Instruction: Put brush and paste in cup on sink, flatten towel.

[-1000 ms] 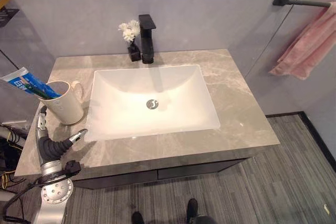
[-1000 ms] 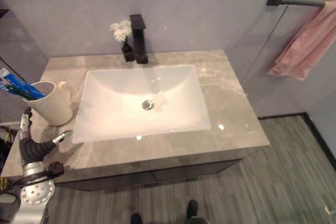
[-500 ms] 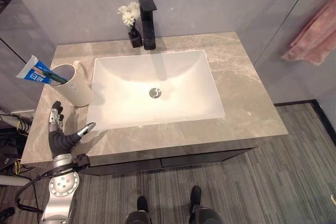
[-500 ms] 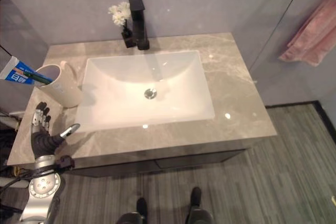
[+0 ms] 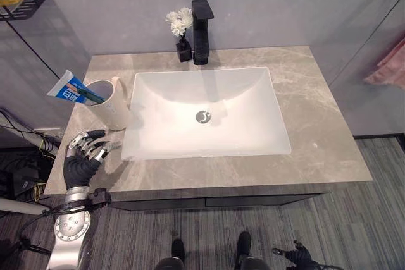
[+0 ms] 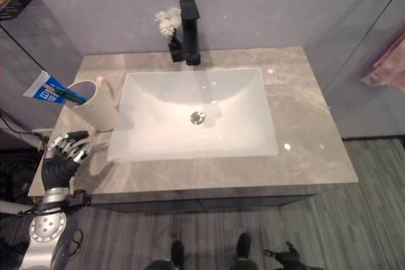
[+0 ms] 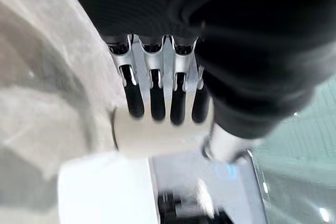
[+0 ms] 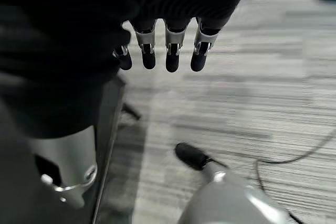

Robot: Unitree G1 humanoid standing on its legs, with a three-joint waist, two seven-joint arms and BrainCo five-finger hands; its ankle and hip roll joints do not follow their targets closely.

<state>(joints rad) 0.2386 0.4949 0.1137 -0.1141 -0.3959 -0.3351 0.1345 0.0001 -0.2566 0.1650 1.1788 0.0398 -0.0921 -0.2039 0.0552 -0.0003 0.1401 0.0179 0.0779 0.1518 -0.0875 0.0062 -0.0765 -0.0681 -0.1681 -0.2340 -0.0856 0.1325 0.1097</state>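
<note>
A cream cup (image 5: pixel 109 107) stood on the grey counter (image 5: pixel 316 118) just left of the white sink basin (image 5: pixel 205 113), with a blue-and-white paste tube (image 5: pixel 71 88) leaning out of it, away from the basin. The left hand (image 5: pixel 83 155) hovered near the counter's front edge, in front of the cup, fingers curled and empty. A black faucet (image 5: pixel 202 22) and small white flowers (image 5: pixel 180 22) stood behind the basin. A pink towel (image 5: pixel 390 71) hung far right of it.
</note>
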